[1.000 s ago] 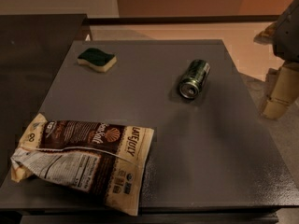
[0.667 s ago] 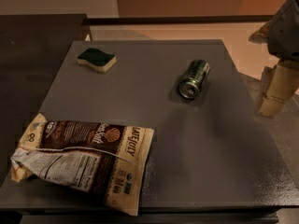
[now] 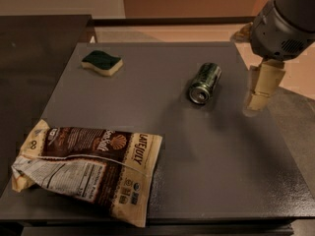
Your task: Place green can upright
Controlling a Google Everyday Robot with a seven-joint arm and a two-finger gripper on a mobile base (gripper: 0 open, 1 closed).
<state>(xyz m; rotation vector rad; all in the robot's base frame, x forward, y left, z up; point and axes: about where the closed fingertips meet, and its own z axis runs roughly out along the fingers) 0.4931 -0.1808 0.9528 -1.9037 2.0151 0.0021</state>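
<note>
Peering at the right edge, I can make out only part of the arm (image 3: 285,23): a bulky grey housing comes in from the top right corner and is cut off there, so nothing of what lies behind it shows. Below the housing hangs the gripper (image 3: 261,87), a pale tan piece pointing downward and tilted a little to the left. It sits over the right margin of the grey table (image 3: 197,181), and its lower end is well above the surface. I cannot tell whether it is open or closed, since it reads as a single pale shape from this angle. The gripper holds nothing and is apart from the green can (image 3: 204,83), which lies on its side just to the left of it, on the far right part of the table. The can's silver rimmed end faces the near side, and its other end is turned away and hidden. A green-topped yellow sponge (image 3: 102,63) rests near the far left corner, well apart from the can. A crumpled snack bag (image 3: 88,168) sprawls over the near left area, with its small print too fine to read.
</note>
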